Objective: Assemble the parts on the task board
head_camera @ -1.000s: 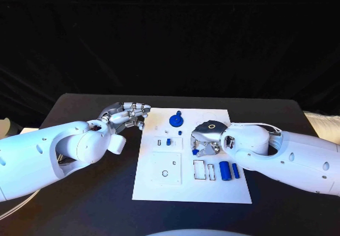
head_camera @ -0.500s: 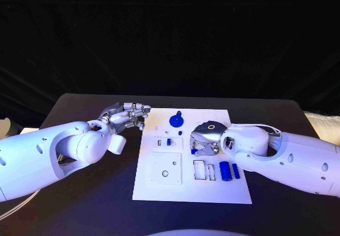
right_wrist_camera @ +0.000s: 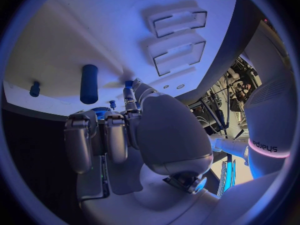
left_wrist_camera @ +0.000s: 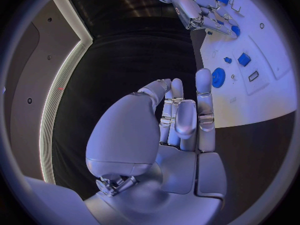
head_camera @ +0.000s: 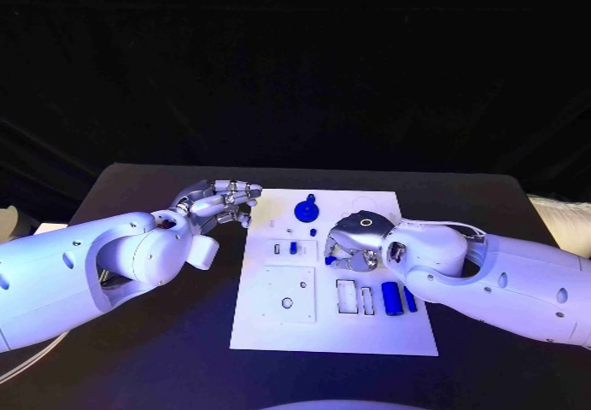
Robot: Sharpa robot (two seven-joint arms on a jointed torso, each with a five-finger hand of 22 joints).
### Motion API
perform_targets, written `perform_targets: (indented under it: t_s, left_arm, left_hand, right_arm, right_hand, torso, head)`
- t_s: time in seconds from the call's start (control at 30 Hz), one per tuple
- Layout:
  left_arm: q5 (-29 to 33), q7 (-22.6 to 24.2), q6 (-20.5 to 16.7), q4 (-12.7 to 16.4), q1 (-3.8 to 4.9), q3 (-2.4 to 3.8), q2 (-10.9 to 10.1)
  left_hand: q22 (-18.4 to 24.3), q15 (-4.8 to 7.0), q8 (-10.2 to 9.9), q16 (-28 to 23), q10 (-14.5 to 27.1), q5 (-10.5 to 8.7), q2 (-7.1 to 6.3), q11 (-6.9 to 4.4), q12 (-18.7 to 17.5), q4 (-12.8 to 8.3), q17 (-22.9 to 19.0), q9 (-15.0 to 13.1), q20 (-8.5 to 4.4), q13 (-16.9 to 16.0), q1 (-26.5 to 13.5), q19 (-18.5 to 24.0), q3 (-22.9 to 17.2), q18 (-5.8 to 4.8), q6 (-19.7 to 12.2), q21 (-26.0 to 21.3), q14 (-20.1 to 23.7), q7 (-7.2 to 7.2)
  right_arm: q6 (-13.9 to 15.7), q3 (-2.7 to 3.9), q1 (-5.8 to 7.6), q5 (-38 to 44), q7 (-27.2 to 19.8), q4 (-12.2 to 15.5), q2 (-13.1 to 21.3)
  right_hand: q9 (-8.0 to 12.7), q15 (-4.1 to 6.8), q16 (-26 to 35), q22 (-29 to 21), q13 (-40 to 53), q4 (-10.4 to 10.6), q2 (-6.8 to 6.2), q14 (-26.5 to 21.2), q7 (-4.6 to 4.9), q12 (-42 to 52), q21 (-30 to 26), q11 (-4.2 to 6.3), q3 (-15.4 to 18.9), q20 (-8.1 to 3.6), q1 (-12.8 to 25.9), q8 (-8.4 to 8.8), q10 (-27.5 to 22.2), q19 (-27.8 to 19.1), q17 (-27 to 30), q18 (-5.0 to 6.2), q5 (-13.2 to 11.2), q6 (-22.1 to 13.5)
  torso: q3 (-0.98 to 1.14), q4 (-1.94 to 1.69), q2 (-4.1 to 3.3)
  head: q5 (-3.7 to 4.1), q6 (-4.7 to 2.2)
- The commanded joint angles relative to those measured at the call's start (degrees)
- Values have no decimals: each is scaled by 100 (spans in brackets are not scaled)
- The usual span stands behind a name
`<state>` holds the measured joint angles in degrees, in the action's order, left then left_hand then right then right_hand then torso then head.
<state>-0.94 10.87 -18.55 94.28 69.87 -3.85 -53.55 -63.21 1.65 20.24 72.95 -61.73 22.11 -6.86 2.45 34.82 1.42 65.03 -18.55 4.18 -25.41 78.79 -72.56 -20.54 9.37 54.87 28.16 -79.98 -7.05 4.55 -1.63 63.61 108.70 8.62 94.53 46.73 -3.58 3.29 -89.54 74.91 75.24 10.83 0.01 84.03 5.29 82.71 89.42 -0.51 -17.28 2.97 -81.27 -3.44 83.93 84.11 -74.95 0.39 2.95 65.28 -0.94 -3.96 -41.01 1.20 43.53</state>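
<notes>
Nearest you, the task board point(head_camera: 295, 329) had its front edge lying well back from the table's point(head_camera: 148, 359) near edge, with bare black surface open in front of it and along both its long sides. On the board's near half sat a raised square plate with a hole point(head_camera: 289, 295), and to its right two narrow slots point(head_camera: 357, 297), then a blue cylinder point(head_camera: 390, 297) with a slimmer blue piece point(head_camera: 409, 298) just beside it, close to the board's right edge.

Your right hand point(head_camera: 348, 248) hung over the middle of the board, fingers curled down well above its surface. A small blue part point(head_camera: 331, 251) showed at its fingertips; in the right wrist view a blue tip point(right_wrist_camera: 128, 83) sat just at the end of one finger, but you could not tell whether the hand was pinching it or only touching it.

Your left hand point(head_camera: 219, 203) held nothing, fingers loosely bent and apart, hovering off the board's left edge near its far corner, over bare table. The left wrist view showed those fingers point(left_wrist_camera: 203, 110) clear of the board edge.

Farther on, a blue gear-like disc point(head_camera: 307, 208) lay near the board's far edge, with a small blue peg point(head_camera: 313, 231) just in front of it. Beyond the board, a strip of table stayed open up to its far edge.
</notes>
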Motion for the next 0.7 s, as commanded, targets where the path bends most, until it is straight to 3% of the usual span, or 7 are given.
perform_targets:
  t_s: [0.03,0.47,0.7]
  left_arm:
    - [22,15,39,26,1,3,-1]
    - [22,3,56,37,1,3,-13]
    - [22,-10,59,38,1,2,-13]
  left_hand:
    - [8,-7,-15,-32,46,24,8,9,20,-24,-9,9,16,7,46,-25,-2,86,-4,-36,27,-26]
    - [23,-17,-22,-41,50,19,15,20,27,-8,-28,29,22,27,5,-19,10,85,-17,-63,36,-36]
    - [35,-19,-25,-45,54,19,13,21,27,-9,-36,34,23,31,0,-12,12,89,-22,-88,40,-37]
  right_arm:
    - [113,0,-4,98,-31,-2,-17]
    - [221,0,-4,82,-42,-15,-35]
    - [473,1,-4,79,-2,2,-39]
  right_hand:
    - [-15,-8,-39,1452,1106,20,-8,595,7,-39,16,-34,-63,1,96,-18,253,553,-1496,-23,33,-58]
    - [-25,-29,-46,1460,1110,116,107,597,21,-33,22,-43,-616,25,151,-37,254,558,-1505,-25,8,-70]
    - [-35,-36,-46,1479,1118,-4,-167,597,28,-15,36,-46,-749,30,150,-55,262,570,-1505,-30,2,-30]
  torso:
    - [-1,3,1]
    - [3,4,-4]
    - [-1,0,0]
  head:
    - [-6,4]
    - [-15,3]
    - [-22,-9]
